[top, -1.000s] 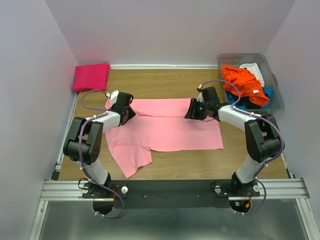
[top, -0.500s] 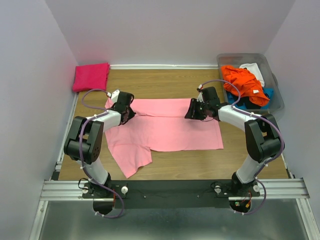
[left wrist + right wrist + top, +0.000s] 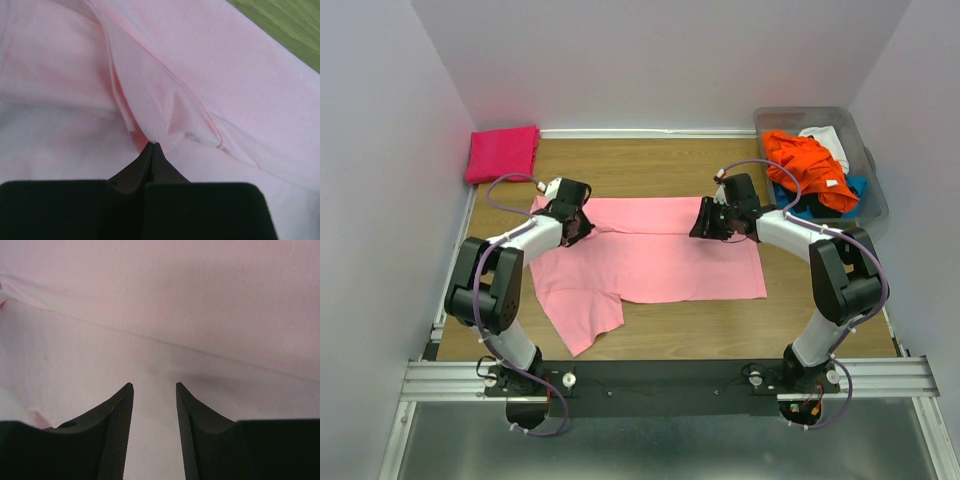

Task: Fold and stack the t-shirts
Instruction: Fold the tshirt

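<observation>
A light pink t-shirt (image 3: 650, 255) lies spread on the wooden table (image 3: 650, 165), one sleeve trailing toward the near left. My left gripper (image 3: 582, 226) sits at the shirt's far left corner, shut on a pinched ridge of the light pink t-shirt (image 3: 145, 112), which rises straight from my left gripper's (image 3: 153, 145) closed tips. My right gripper (image 3: 704, 222) rests at the far right part of the same shirt. In the right wrist view it (image 3: 154, 386) stands open, with flat pink cloth (image 3: 165, 330) beneath and nothing between the fingers. A folded hot-pink t-shirt (image 3: 502, 153) lies at the far left corner.
A clear plastic bin (image 3: 868, 195) at the far right holds orange (image 3: 808, 165), white (image 3: 827, 140) and blue (image 3: 856, 185) shirts. White walls close in the table on three sides. The metal rail (image 3: 660, 375) with the arm bases runs along the near edge.
My left gripper has closed onto a fold of the pink shirt and shifted slightly toward the far right. The right arm has not moved.
</observation>
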